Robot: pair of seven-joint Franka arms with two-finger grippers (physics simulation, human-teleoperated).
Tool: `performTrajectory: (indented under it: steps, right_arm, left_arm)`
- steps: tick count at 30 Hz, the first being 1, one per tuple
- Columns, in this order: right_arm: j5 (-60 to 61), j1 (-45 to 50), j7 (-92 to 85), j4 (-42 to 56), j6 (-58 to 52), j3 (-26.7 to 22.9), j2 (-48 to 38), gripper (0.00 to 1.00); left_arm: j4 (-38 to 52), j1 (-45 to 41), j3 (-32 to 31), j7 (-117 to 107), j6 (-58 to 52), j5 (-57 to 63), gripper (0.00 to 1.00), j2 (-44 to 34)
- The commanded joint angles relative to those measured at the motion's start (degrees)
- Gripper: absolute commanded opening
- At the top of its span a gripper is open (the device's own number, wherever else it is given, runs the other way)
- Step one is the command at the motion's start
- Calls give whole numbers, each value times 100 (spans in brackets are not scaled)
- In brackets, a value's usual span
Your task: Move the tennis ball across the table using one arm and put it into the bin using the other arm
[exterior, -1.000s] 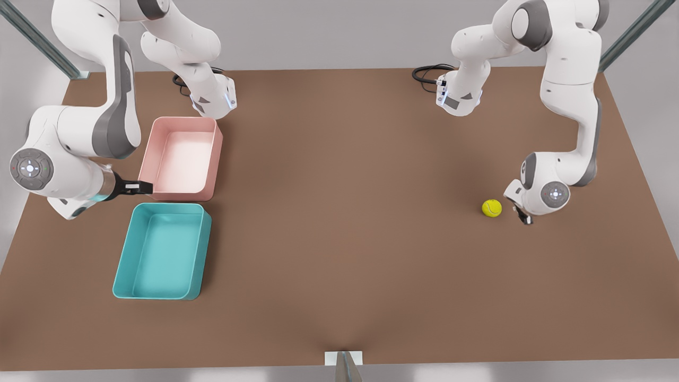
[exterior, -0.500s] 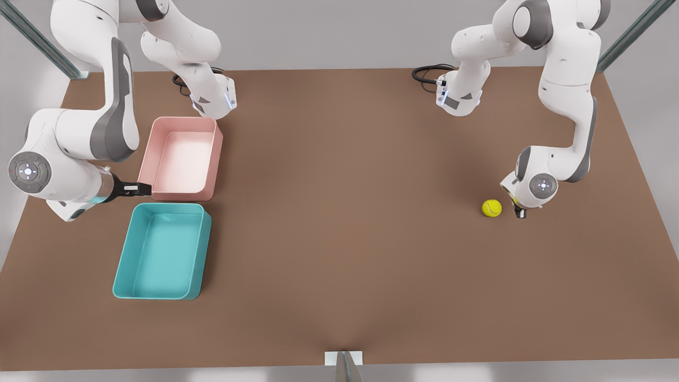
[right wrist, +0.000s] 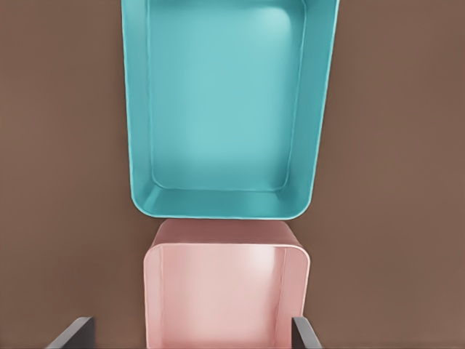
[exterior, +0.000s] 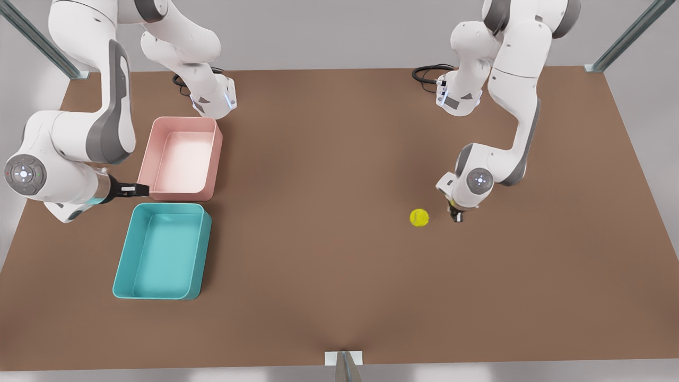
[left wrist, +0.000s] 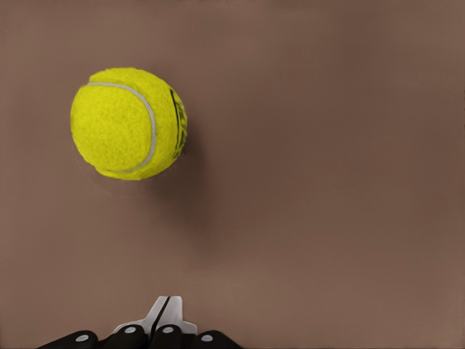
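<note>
The tennis ball (exterior: 419, 217) is seen free on the table (exterior: 329, 276), at nine o'clock of the left gripper (exterior: 456, 217), whose fingers are pressed together. The right gripper (exterior: 139, 188), fingers spread, is held at nine o'clock of the pink tray (exterior: 182, 157), near the bin (exterior: 162, 252).

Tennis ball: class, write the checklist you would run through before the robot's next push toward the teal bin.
1. Tennis ball lies free on the table: ok.
2. Left hand sits on the ball's side away from the bins, fingers shut for pushing: ok.
3. Left hand touches the ball: not ok, a gap shows.
4. Nothing lies between the ball and the teal bin: ok.
5. Right hand waits open by the pink tray, next to the bin: ok.
6. Ball near enough for the right hand: not ok, far across the table.
</note>
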Motion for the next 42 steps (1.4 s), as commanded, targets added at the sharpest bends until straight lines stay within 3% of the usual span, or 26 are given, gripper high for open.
performTrajectory:
  steps: [1, 2, 3, 4, 5, 6, 10, 12, 14, 18, 21, 24, 28, 30, 42]
  right_arm:
    - [19, -1, -184, 7, 6, -1, -4, 100]
    - [19, 7, -184, 7, 6, -1, 5, 100]
    - [27, -1, -184, 16, 6, -1, 23, 100]
    - [54, 7, -184, 16, 6, -1, 23, 100]
    - [54, 7, -184, 16, 6, -1, 23, 100]
    - [54, -1, -184, 16, 6, -1, 23, 100]
    - [63, 8, -184, 16, 6, -1, 23, 100]
    - [203, 121, -69, 148, 50, 43, 189, 100]
    - [326, 850, 737, 596, 304, 43, 690, 100]
    - [387, 2090, 2601, 588, 1719, 52, 1323, 100]
    - [722, 2380, 3358, 482, 2818, 43, 1886, 100]
    - [845, 2671, 3921, -493, 4427, 52, 1886, 100]
    - [1029, 2864, 3939, -898, 5350, 52, 2071, 100]
    - [1021, 2873, 3939, -1548, 6036, 52, 1939, 100]
    - [1021, 2820, 3868, -2471, 6132, 43, 1728, 100]
  left_arm:
    - [120, 175, -4, -2074, -394, -790, 21, -12]
    - [400, 394, 49, -2632, -971, -799, 27, -12]
    - [1630, 869, 58, -5286, -2878, -781, 71, 58]
    - [2893, 1011, 75, -7446, -4354, -633, 100, -47]
    - [4180, 1002, 75, -8516, -5394, -588, 100, -56]
    - [4682, 993, 75, -8525, -5782, -579, 100, -153]
    - [5464, 949, 67, -9430, -6186, -685, 100, -338]
    - [5596, 958, 75, -9430, -6283, -720, 100, -338]
    - [5684, 993, 67, -9404, -6309, -711, 100, -320]
    - [5684, 1028, 66, -9413, -6606, -729, 100, -347]
    - [5684, 1037, 31, -9413, -6705, -720, 100, -373]
    - [5693, 1028, 14, -9413, -6714, -720, 100, -373]
    - [5684, 1020, 5, -9413, -6802, -729, 100, -382]
    - [5684, 1028, -57, -9421, -6810, -720, 100, -382]
    - [5684, 1028, -65, -9430, -6828, -729, 100, -382]
